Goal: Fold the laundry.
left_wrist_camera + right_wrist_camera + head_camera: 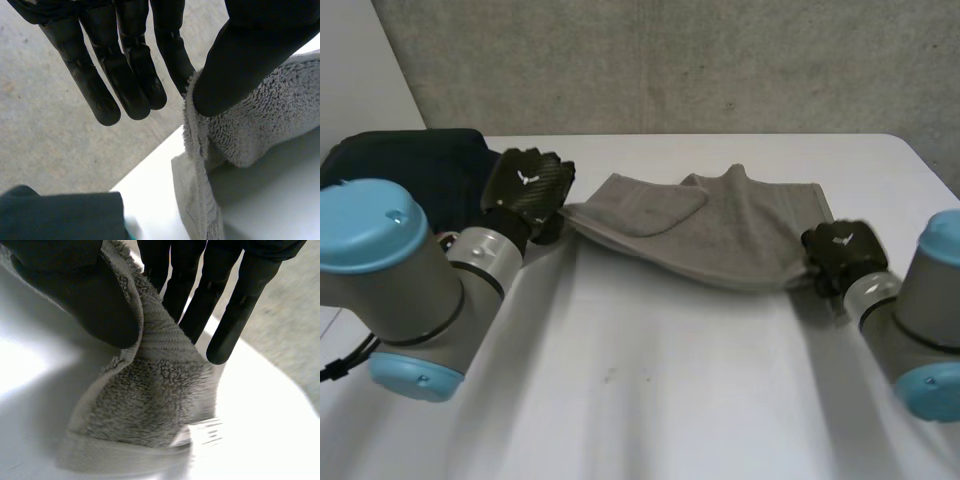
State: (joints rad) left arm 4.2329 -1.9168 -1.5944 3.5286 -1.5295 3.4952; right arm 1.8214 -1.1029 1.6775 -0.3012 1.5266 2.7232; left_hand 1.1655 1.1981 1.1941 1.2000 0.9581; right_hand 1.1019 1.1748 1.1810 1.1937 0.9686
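The grey towel [720, 235] lies rumpled across the far half of the white table [650, 390], with each hand holding one end. In front of it, between the two arms, the tabletop is a wide bare stretch that runs to the near edge.

The right hand [842, 252] is on the towel's near right corner. In its wrist view the hem stands up between the thumb [85, 295] and the straight fingers [235, 315], pinched there. The rest of the corner sags to the table below the fingertips.

Further back, the left hand [525, 185] has the towel's left corner. The thumb [240, 65] presses the edge against the nearest finger [172, 55], and the other fingers are held straight beside it. A flap lies folded over just beside this hand.

A dark blue cloth [420, 165] is heaped to the left of that hand, at the table's far left. Bare table lies past the towel's far edge, up to the concrete wall [670, 60].
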